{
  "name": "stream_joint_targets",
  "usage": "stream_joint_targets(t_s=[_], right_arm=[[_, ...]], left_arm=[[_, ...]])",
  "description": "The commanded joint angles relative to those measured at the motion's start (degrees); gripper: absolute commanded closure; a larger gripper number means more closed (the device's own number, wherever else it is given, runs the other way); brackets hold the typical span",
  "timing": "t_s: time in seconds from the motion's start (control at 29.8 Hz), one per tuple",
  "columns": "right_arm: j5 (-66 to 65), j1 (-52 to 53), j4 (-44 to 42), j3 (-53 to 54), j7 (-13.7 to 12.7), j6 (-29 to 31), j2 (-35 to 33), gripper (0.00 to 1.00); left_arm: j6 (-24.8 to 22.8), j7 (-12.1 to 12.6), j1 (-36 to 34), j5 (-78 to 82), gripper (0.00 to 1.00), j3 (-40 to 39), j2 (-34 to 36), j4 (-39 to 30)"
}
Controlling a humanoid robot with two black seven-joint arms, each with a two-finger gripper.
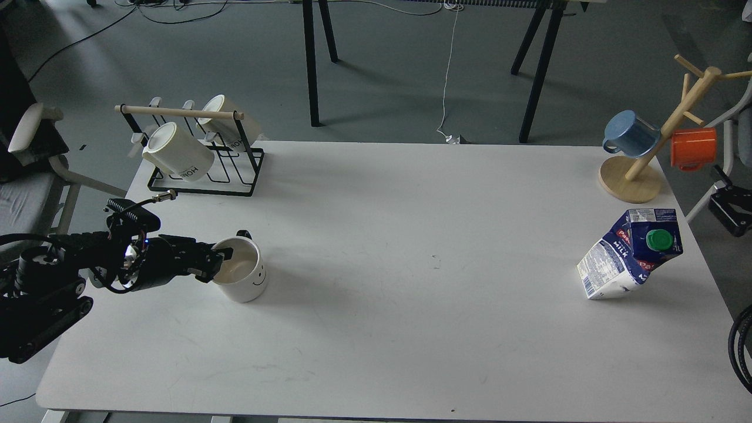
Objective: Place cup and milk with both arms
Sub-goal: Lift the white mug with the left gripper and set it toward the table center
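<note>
Head view puts the action on the near left: the left claw (218, 262) is at the cup (239, 269), fingers straddling the left rim, one apparently dipping inside the mouth and one outside, so it looks clamped on the wall of that white smiley-face mug. The cup stands upright on the white surface (376, 247), left of centre, its black handle poking out at the far side.

Over on the right, the milk (631, 254) carton is well apart from the cup, near the right edge. It's upright, green cap facing the camera, and seems to stand flat on its base. Nothing visibly grips it. The right claw is not in view at all; only a loop of dark cable shows at the right edge.

So, by my read, the cup grasp is the step in hand, and the milk side isn't started. Next move calls for a steady lift of the cup without letting it swing on that rim pinch, while the right arm must come in and take an upright carton, which stands steadily.

Behind, cream mugs sit in a black wire rack (200, 164), and a wooden mug tree (652, 147) holds blue and orange mugs.
</note>
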Motion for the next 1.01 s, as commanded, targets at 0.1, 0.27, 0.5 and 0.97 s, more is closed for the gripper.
stream_joint_targets(t_s=[0.1,0.27,0.5,0.97], right_arm=[[-0.1,0.0,0.0,0.1,0.0,0.0,0.0,0.02],[0.0,0.1,-1.0,0.1,0.0,0.0,0.0,0.02],[0.1,0.1,-7.1,0.2,0.1,0.0,0.0,0.02],[0.3,0.8,-8.1,1.9,0.1,0.0,-0.4,0.02]], left_arm=[[-0.1,0.0,-0.4,-0.1,1.00,-0.2,0.3,-1.2],[-4.4,0.0,-2.5,-0.9,1.00,-1.4,2.2,-8.4],[-11.8,0.0,-13.2,-6.2,1.00,-0.8,-5.9,-7.7],[-10.9,0.0,-14.0,0.8,0.99,0.9,-28.5,7.5]])
